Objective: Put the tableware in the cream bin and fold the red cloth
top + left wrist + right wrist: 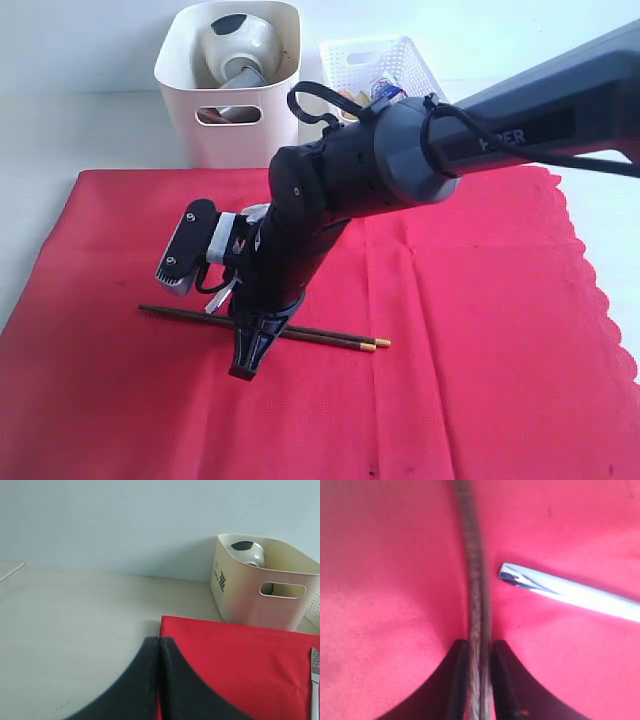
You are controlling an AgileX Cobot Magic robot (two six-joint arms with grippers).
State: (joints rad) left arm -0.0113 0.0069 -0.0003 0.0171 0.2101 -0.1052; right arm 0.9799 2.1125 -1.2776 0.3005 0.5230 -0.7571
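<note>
The red cloth (480,330) lies spread flat on the table. On it lie the dark yellow-tipped chopsticks (330,335), side by side. My right gripper (250,365) points down at them, and in the right wrist view its jaws (480,647) press on the pair of chopsticks (472,555) from both sides. The silver knife (570,592) lies on the cloth just beside them. The cream bin (230,120) stands behind the cloth with the white bowl (240,45) inside. My left gripper (159,645) is shut and empty, over the cloth's edge (240,650).
A white lattice basket (380,60) with a blue snack packet stands to the right of the bin. The right arm crosses over the cloth's middle. The cloth's scalloped edge (600,300) runs along the right.
</note>
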